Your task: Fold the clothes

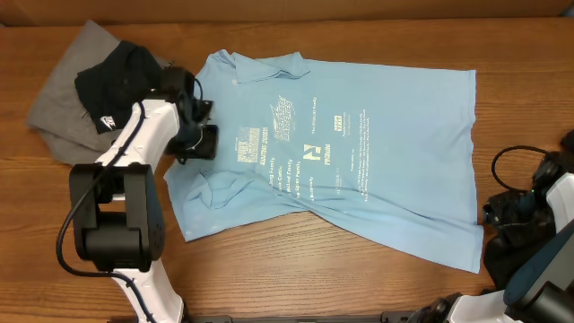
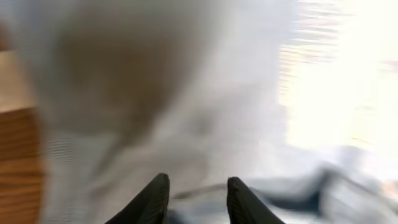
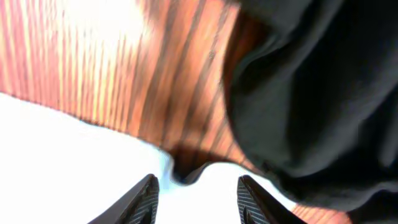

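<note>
Shirt (image 1: 377, 152), light blue, spread flat on the table (image 1: 296, 287), no fold made yet; black and grey ones (image 1: 112, 76) heaped aside. Left gripper (image 2: 198, 199) at the blue sleeve, right gripper (image 3: 196, 199) by the hem, both jaws part-open, empty.

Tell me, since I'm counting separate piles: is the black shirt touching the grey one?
Touching. The overhead view shows the black shirt lying bunched on top of the grey shirt, which sticks out from under it on the left.
</note>
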